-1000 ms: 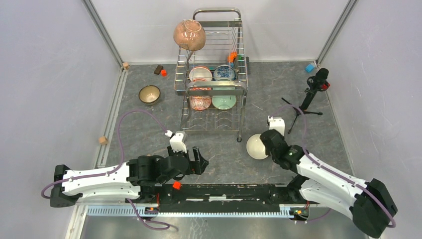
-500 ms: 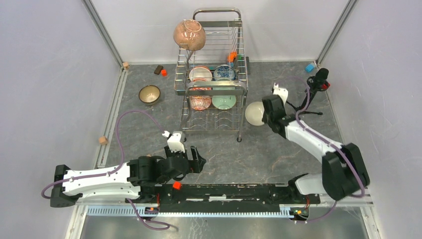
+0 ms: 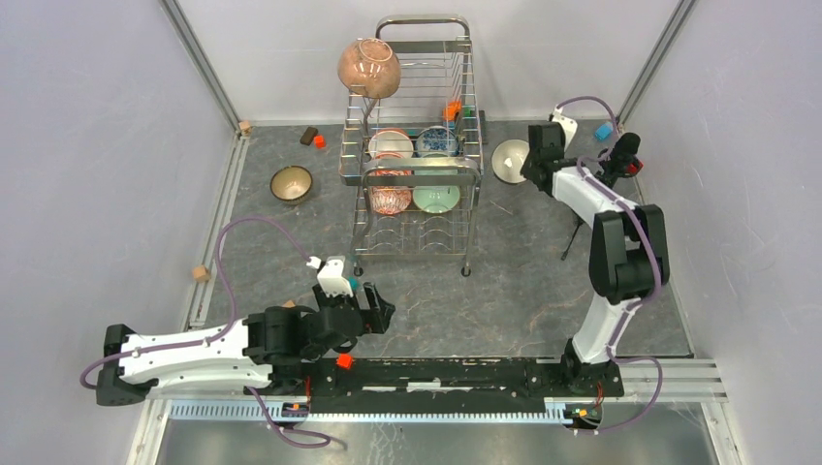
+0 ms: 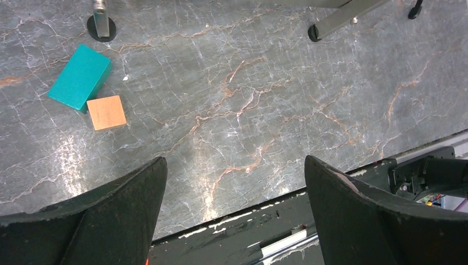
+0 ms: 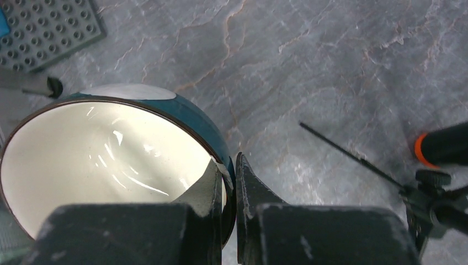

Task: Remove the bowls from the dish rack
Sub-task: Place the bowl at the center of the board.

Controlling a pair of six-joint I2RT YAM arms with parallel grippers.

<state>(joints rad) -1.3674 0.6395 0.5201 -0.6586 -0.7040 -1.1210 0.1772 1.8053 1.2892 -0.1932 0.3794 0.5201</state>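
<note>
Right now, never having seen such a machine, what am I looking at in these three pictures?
Two white robot arms are bolted at the near edge of a grey marbled table. The wide picture comes from a camera above and behind them. The other two come from a small camera on each wrist, looking past that arm's own two fingers. The left gripper stands wide open and empty, above a teal block and an orange block. The right gripper is pinched shut on the rim of a bowl, teal outside and white inside, to the right of the chrome dish rack. Other bowls sit in the rack, a pink-brown one on top. A brown bowl stands on the table to its left.
</note>
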